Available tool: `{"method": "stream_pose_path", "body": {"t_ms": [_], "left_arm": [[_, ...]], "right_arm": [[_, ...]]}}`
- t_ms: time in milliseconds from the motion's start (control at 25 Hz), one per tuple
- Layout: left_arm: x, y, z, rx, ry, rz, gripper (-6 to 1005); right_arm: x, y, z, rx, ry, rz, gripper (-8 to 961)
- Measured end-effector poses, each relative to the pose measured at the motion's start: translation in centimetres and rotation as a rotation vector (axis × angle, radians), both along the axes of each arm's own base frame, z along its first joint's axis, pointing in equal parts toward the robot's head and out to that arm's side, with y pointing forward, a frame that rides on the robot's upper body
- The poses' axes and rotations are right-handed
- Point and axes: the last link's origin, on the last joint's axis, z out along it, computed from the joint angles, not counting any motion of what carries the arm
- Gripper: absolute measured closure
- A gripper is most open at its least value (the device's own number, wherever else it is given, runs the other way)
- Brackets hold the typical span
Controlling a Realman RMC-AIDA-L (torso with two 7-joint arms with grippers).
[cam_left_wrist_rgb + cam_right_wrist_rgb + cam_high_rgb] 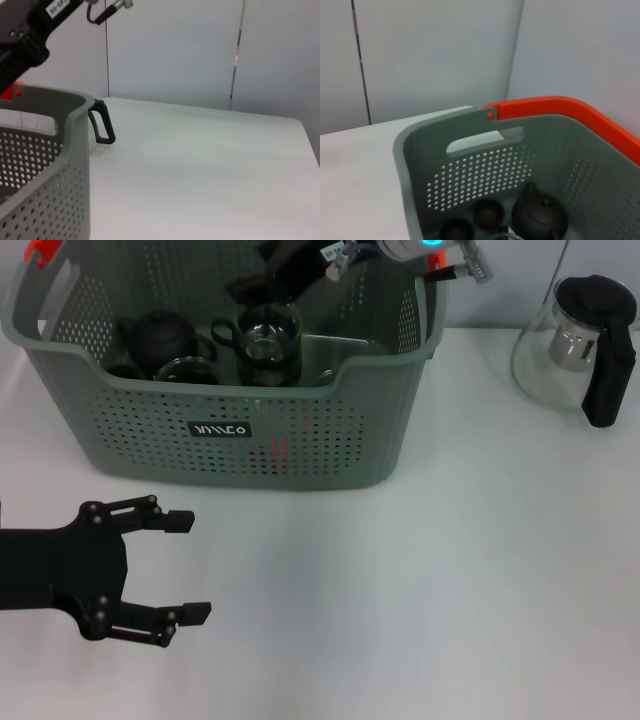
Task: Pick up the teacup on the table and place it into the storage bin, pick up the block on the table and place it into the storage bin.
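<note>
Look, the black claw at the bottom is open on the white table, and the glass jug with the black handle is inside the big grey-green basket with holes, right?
Not quite. The head view shows the glass pitcher with the black handle standing on the white table, outside the grey-green perforated plastic basket, on its right. The black left claw is indeed open over the table.

Left gripper (pixel 190 567) jaws apart, low.

Bright, even light from above. The white worktop (pixel 450 570) glares softly, and shadows are faint. The left end effector (pixel 190 567) looks slightly soft.
</note>
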Motion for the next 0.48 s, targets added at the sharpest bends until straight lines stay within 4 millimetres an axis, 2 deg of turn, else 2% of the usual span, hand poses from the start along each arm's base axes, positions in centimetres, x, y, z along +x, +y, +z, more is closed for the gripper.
{"method": "stream_pose_path", "body": {"t_ms": [240,360,480], "left_arm": [[0.6,0.5,-0.1,0.011,-0.053,-0.01,51],[1.4,0.8,0.1,0.045,-0.134,-0.033,51],[2.0,1.0,0.4,0.073,-0.211,-0.045,51]], "right_arm": [[1.4,-0.5,1.2,0.045,0.026,-0.001,425],[2.8,-1.6,2.5,0.076,0.075,0.007,278],[4.9,-3.5,3.6,0.082,0.14,0.024,125]]}}
